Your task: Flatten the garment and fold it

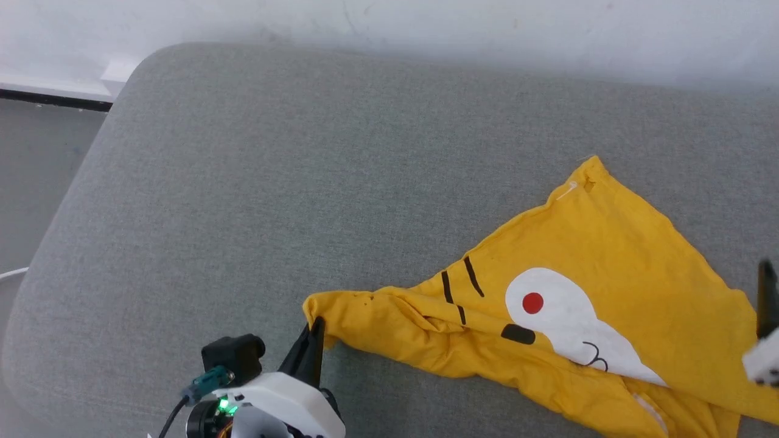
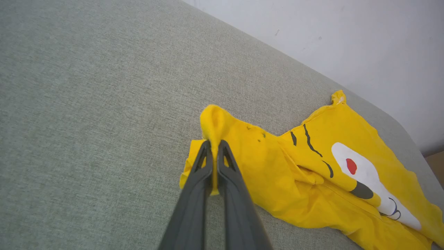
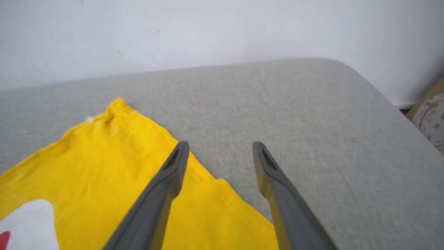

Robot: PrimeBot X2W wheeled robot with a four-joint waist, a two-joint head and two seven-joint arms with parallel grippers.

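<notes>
The yellow garment (image 1: 578, 304) lies crumpled on the grey cushion, print side up, with a white patch, a red dot and black lines showing. My left gripper (image 1: 316, 331) is shut on the garment's left corner; the left wrist view shows the dark fingers (image 2: 194, 180) pinching a raised fold of the garment (image 2: 277, 166). My right gripper (image 3: 220, 147) hangs open above the right edge of the garment (image 3: 104, 166), with nothing between its fingers. In the head view, one right finger (image 1: 767, 298) shows at the right border.
The grey cushion (image 1: 304, 182) spreads wide to the left and back of the garment. A white wall (image 1: 426, 24) runs behind it. Floor (image 1: 30, 170) drops off past the cushion's left edge. A cardboard box (image 3: 430, 114) stands beyond the cushion's far corner.
</notes>
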